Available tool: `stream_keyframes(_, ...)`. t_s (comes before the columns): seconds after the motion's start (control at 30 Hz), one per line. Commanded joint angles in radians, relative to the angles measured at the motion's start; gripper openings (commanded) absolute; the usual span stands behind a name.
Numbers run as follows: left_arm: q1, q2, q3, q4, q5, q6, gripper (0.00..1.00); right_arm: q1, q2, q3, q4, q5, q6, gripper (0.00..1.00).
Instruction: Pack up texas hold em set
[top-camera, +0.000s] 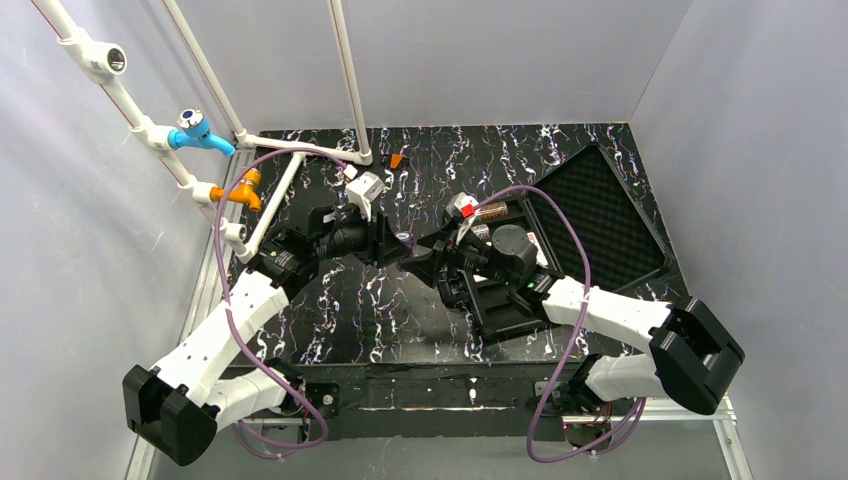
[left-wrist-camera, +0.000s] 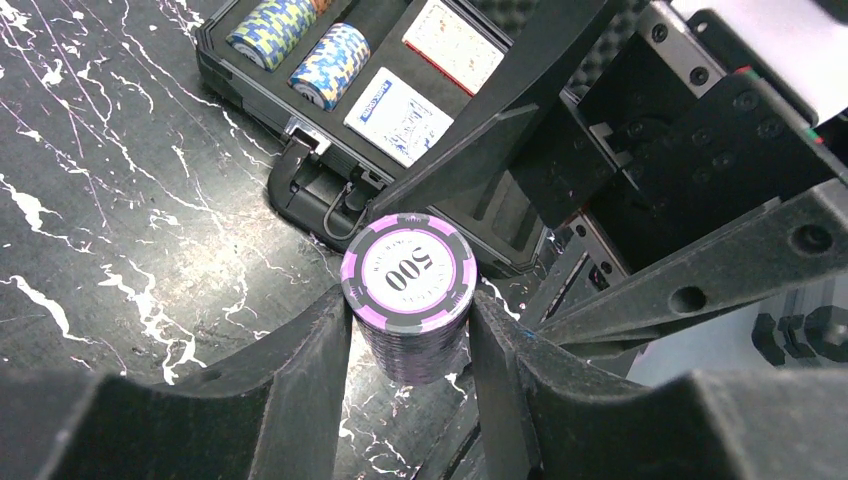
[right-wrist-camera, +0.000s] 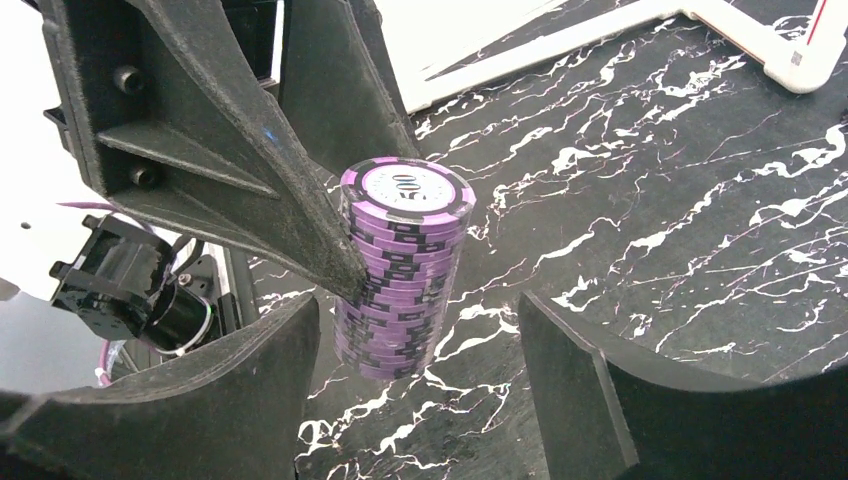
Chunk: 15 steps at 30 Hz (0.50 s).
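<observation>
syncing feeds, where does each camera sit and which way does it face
top external: above, behind the bases, looks down on the table; both arms show
left wrist: on left arm, looks past left claw at purple chip stack and case
right wrist: on right arm, looks past right claw at that stack
shared: both wrists see the stack

- White shells, black joint blocks on left arm (top-camera: 225, 325) and right arm (top-camera: 610, 310), bases at the table's (top-camera: 340, 310) near edge.
- Purple cables (top-camera: 575, 240) looping beside each.
- Matte black wedge fingers (left-wrist-camera: 300, 385), round screw holes.
</observation>
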Motion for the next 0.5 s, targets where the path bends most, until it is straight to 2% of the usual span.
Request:
stream_keyframes(0.0,-0.004,-0.039,0.001,0.064,0.014,-0.012,0.0,0.035,0.021,0.013,0.065,0.091,0.002,0.79)
stream_keyframes(0.33,-0.004,-0.041,0.001,0.063,0.008,-0.01,0.0,0.083,0.067,0.03,0.108,0.154,0.019,0.68)
stream_keyframes(0.47,-0.005,-0.042,0.002,0.06,0.004,-0.007,0.0,0.093,0.066,0.025,0.132,0.171,0.023,0.67)
